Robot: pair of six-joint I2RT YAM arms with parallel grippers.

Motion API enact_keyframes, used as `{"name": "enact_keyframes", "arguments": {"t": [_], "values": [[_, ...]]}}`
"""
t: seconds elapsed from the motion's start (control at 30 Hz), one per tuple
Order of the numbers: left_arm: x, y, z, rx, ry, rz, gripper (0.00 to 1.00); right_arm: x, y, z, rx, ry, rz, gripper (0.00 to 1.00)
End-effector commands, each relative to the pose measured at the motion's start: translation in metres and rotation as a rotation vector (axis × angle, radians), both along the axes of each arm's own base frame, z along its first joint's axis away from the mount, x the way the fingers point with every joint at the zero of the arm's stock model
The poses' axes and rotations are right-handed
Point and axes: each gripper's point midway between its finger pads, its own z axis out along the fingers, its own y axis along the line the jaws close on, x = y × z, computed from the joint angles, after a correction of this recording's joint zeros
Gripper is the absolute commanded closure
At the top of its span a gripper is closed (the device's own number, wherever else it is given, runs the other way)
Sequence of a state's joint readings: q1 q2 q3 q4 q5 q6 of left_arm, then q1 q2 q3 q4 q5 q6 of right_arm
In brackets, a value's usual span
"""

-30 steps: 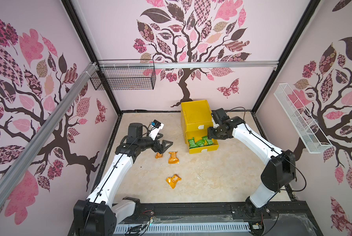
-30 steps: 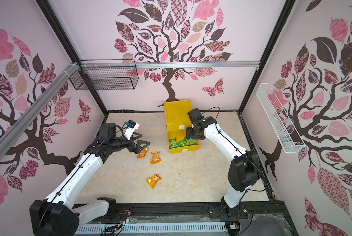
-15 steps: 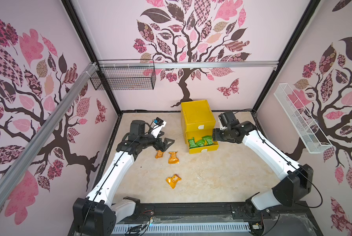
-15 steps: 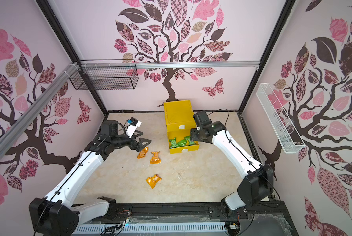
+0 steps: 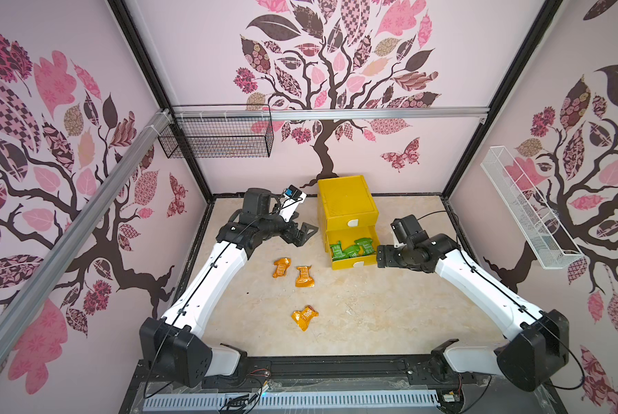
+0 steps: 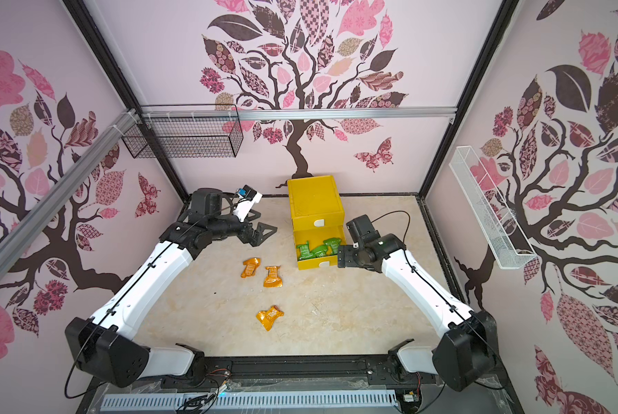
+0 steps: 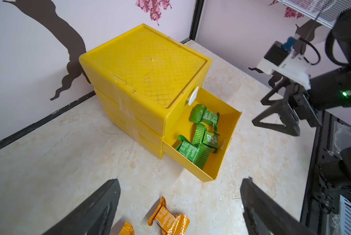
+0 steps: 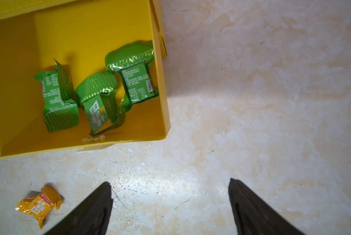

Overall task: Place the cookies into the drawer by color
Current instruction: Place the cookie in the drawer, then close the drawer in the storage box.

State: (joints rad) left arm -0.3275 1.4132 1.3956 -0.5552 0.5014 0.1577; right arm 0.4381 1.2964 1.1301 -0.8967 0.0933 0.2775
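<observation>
The yellow drawer [image 5: 347, 204] [image 6: 314, 200] [image 7: 146, 67] stands at the back wall. One drawer below the top one is pulled out and holds three green cookies [image 5: 352, 249] [image 6: 318, 249] [image 7: 199, 140] [image 8: 97, 89]. Three orange cookies lie on the floor: two side by side [image 5: 281, 267] [image 5: 304, 276] [image 7: 168, 220] and one nearer the front [image 5: 304, 317] [image 8: 39, 203]. My left gripper [image 5: 304, 234] [image 7: 180, 181] hangs open and empty, left of the chest and above the orange pair. Beside the pulled-out drawer's front right corner, my right gripper [image 5: 380, 256] [image 8: 170, 182] is open and empty.
A black wire basket [image 5: 218, 138] hangs on the back wall at the left. A white wire basket [image 5: 522, 211] hangs on the right wall. The patterned walls close the marbled floor [image 5: 372, 312] on three sides.
My right gripper has drawn back from over the pulled-out drawer to its front right corner, and its jaws have spread wider. The left gripper has shifted slightly toward the chest.
</observation>
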Motion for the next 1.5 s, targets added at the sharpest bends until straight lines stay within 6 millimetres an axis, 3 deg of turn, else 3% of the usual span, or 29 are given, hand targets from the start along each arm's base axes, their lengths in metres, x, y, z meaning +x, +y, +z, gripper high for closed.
{"name": "enact_keyframes", "arguments": {"t": [0.0, 0.2, 0.47, 0.63, 0.93, 0.97, 1.23, 1.47], "values": [[0.021, -0.001, 0.006, -0.029, 0.027, 0.079, 0.03, 0.002, 0.003, 0.008, 0.041, -0.050, 0.003, 0.05], [0.060, -0.008, 0.000, -0.053, 0.100, 0.196, 0.03, 0.001, 0.007, -0.010, 0.072, -0.048, 0.006, 0.05], [0.095, -0.028, -0.008, -0.101, 0.188, 0.248, 0.05, 0.007, 0.017, -0.025, 0.116, -0.061, 0.028, 0.10], [0.119, -0.040, -0.032, -0.139, 0.290, 0.295, 0.08, 0.013, 0.020, -0.029, 0.133, -0.094, 0.037, 0.13], [0.142, -0.051, -0.079, -0.106, 0.381, 0.358, 0.09, 0.021, 0.025, -0.040, 0.141, -0.117, 0.078, 0.18], [0.146, -0.053, -0.070, -0.117, 0.361, 0.355, 0.09, 0.021, 0.027, -0.041, 0.146, -0.116, 0.084, 0.19], [0.148, -0.060, -0.103, -0.096, 0.429, 0.334, 0.17, 0.032, 0.035, -0.042, 0.169, -0.141, 0.105, 0.27], [0.135, -0.061, -0.138, -0.062, 0.504, 0.312, 0.23, 0.055, 0.031, -0.037, 0.138, -0.209, 0.060, 0.31]]}}
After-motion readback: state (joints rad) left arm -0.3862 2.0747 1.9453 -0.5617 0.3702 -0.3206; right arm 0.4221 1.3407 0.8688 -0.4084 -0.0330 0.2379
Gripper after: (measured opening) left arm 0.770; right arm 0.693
